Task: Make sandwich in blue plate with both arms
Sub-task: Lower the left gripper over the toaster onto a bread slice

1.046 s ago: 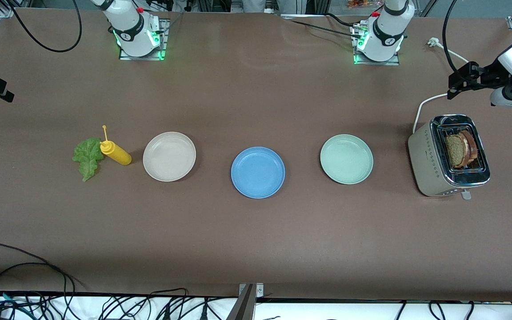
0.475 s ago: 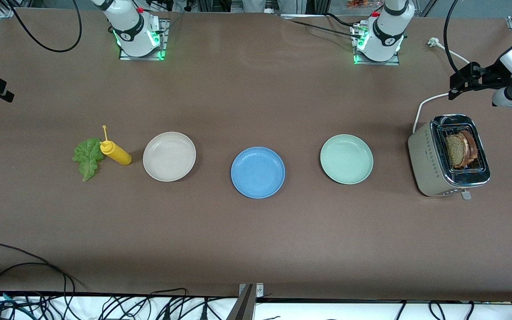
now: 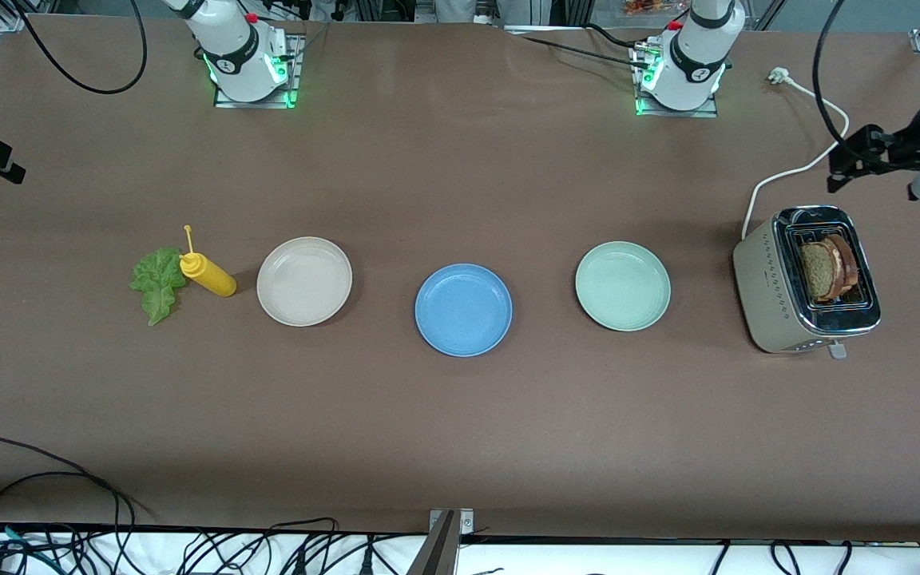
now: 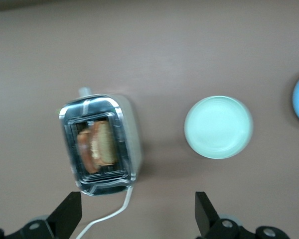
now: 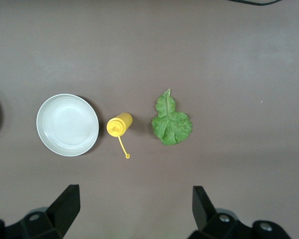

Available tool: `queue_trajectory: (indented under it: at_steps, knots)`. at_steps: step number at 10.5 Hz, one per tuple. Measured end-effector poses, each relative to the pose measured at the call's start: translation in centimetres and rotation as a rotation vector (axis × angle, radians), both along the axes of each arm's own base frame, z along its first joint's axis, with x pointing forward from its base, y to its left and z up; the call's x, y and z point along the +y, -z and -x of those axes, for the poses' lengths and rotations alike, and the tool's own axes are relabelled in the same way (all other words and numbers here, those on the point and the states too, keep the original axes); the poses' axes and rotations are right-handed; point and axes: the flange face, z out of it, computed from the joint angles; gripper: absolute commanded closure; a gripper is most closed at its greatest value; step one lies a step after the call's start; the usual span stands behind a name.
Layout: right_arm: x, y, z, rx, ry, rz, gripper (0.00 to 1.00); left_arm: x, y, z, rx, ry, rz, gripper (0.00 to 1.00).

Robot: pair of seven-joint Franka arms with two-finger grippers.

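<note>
Left gripper [image 4: 134, 211] open, above toaster [image 3: 807, 279] holding bread slices [image 3: 827, 267]. Right gripper [image 5: 134, 206] open, above lettuce [image 3: 156, 281]. Blue plate [image 3: 463, 310] empty, table centre. Risk: adjacent slices snag in slot; thin leaf slips.

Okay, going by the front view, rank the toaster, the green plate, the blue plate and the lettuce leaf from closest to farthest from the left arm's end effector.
From the left end effector, open above the table's left-arm end:
1. Toaster, just below it in the front view.
2. Green plate, beside the toaster.
3. Blue plate, mid-table.
4. Lettuce leaf, toward the right arm's end.
</note>
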Motion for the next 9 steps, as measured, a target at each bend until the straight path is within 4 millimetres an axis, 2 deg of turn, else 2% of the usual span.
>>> queue_trajectory:
  at_steps: [2, 5, 7, 9]
  knots:
    - [0.0, 0.0, 0.0, 0.0, 0.0, 0.0, 0.0, 1.8, 2.3, -0.3, 0.028, -0.016, -0.096, 0.0]
    - [0.1, 0.0, 0.0, 0.001, -0.001, 0.0, 0.0, 3.1, 5.9, -0.8, 0.058, -0.026, -0.113, 0.0]
    - [0.1, 0.0, 0.0, 0.001, -0.002, 0.0, 0.0, 4.7, 8.3, -1.0, 0.072, -0.052, -0.098, 0.0]
    - [0.1, 0.0, 0.0, 0.001, -0.003, 0.0, 0.0, 5.0, 8.6, -1.0, 0.073, -0.058, -0.091, 0.0]
